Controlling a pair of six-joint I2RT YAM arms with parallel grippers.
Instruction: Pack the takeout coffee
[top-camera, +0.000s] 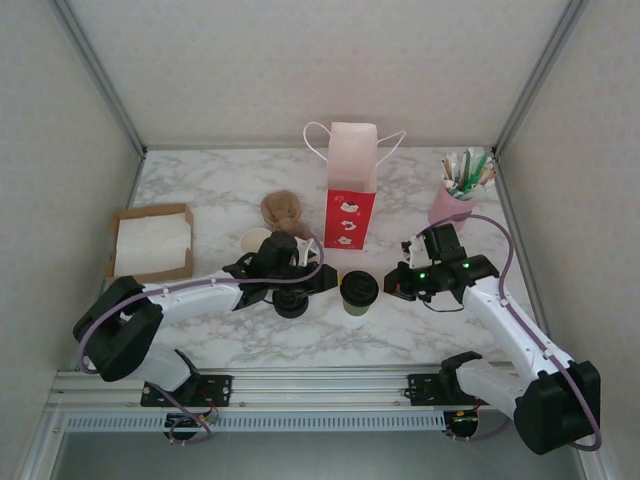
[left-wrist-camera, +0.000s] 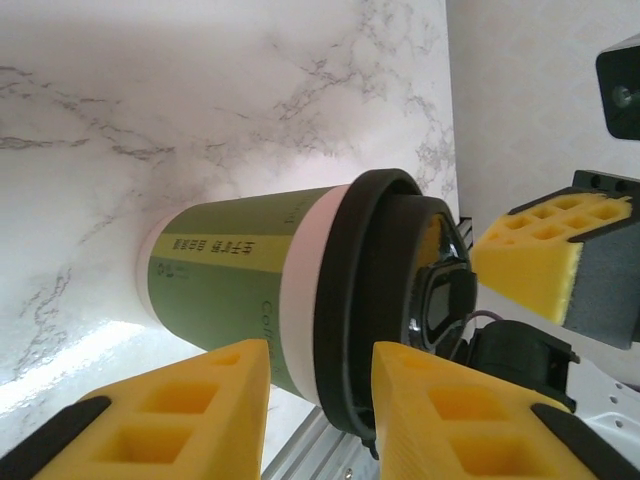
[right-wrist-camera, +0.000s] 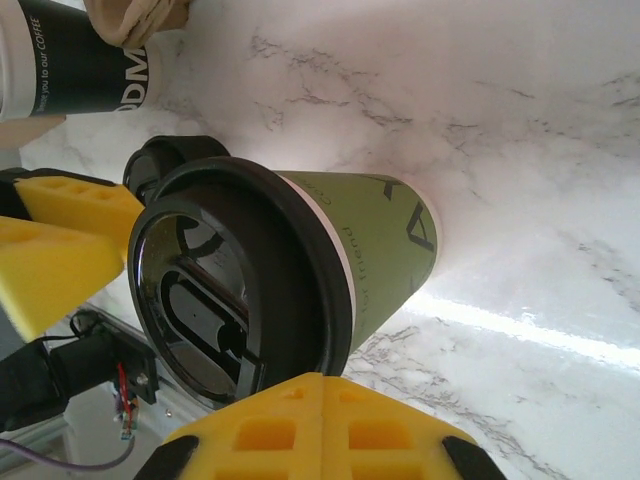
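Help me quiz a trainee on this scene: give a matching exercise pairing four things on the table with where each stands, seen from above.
Things:
1. coffee
2. bag
3. pen cup
4. napkin tray

Places:
a. left side
b. far right corner
c. centre, back
d. centre, front

Pairs: 1-d; 2-c; 3-b; 4-a
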